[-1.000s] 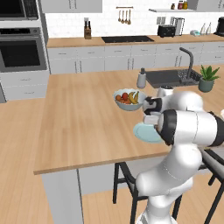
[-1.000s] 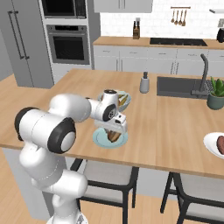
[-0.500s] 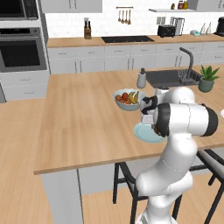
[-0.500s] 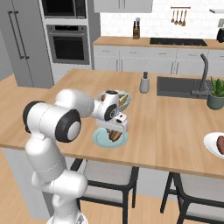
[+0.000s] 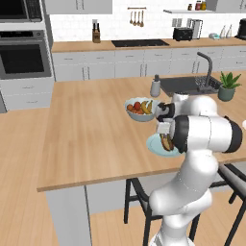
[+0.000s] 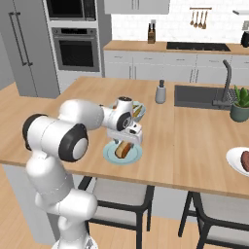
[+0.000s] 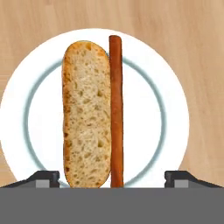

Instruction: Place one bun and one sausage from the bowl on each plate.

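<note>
My gripper (image 7: 111,177) hangs open just above the pale teal plate (image 7: 175,109), its fingertips (image 7: 43,177) wide apart on either side. On that plate a golden-brown bun (image 7: 86,113) lies beside a thin reddish-brown sausage (image 7: 116,109), touching along their length, with neither held. From the base, my gripper (image 5: 166,134) (image 6: 125,141) stands over the plate (image 5: 153,145) (image 6: 109,154) near the counter's front edge. A second, white plate (image 6: 234,160) at the far right carries a dark reddish sausage (image 6: 245,160). The bowl is in view behind the gripper.
A pale bowl of coloured fruit (image 5: 138,108) (image 6: 138,110) sits just behind the gripper. Farther back are a grey shaker (image 5: 155,87) (image 6: 160,92), the sink with its faucet (image 5: 204,67) and a potted plant (image 5: 227,85) (image 6: 240,104). Stools stand under the counter's front edge.
The jaws have gone from shut to wide open, and the sausage now lies free on the teal plate beside the bun. The arm has barely moved.
</note>
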